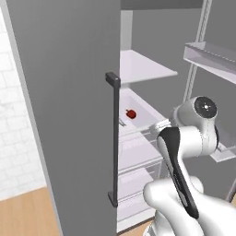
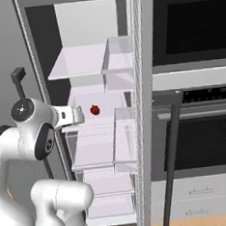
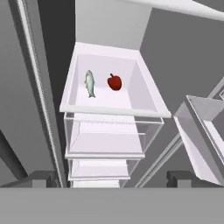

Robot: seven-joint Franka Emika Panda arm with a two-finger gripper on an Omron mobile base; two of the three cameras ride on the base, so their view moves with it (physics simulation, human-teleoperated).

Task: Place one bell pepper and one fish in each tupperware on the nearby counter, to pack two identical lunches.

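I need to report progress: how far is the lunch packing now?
One lunch's worth looks taken out already. One pepper and one fish lie side by side on a fridge shelf. The open fingers hold nothing and point at that shelf. Picking and placing these two is left.

Both base views sit behind the arm, left and right, facing the open grey fridge with white shelves (image 2: 83, 59). They share the small glossy red bell pepper (image 1: 131, 113) on its shelf. The hand view looks down much closer.

Even, flat rendered light; soft faint shadows; no glare; slight softness throughout, edges undistorted.
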